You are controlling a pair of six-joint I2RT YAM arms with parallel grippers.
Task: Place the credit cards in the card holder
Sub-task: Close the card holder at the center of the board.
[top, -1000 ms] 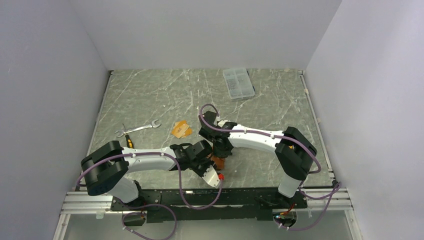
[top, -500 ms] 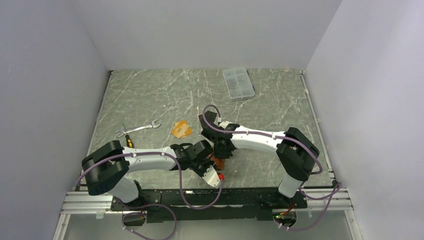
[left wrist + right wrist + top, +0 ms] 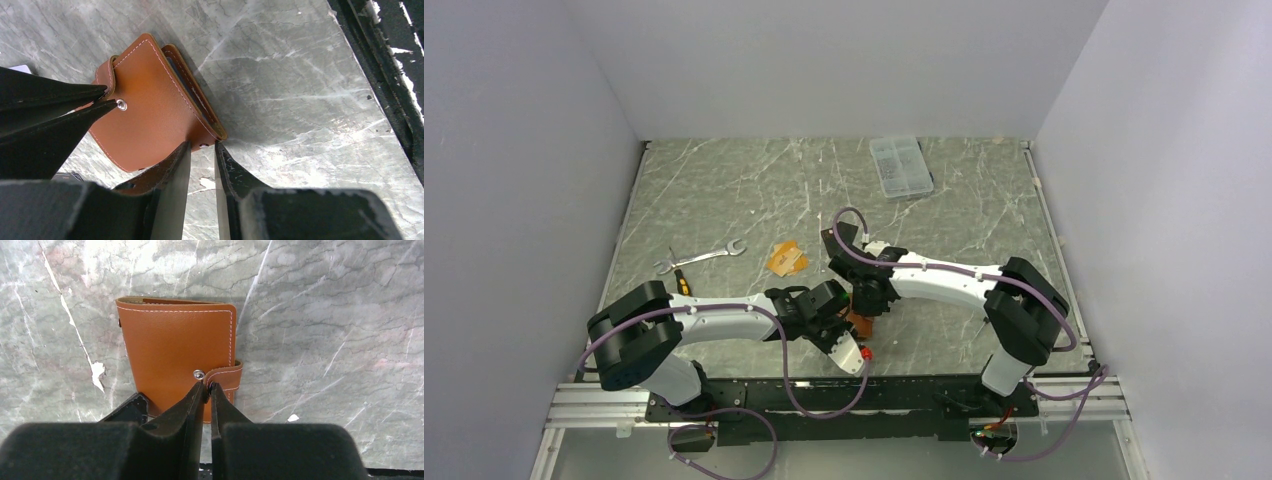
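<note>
Lying closed on the surface (image 3: pixel 724 200), lower centre of the top view, the card holder (image 3: pixel 858 322) has its tab pinched by the right claw (image 3: pixel 207 385). The left claw (image 3: pixel 201 145), nearly together, straddles its corner, and I cannot tell whether it grips.

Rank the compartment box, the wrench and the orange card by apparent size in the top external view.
Largest: compartment box.
Next two unsure: wrench is longer but thin, orange card is shorter but broader.

Both jaws crowd card holder (image 3: pixel 177 357) — wrench (image 3: pixel 705 256), box (image 3: pixel 901 167) well apart
</note>
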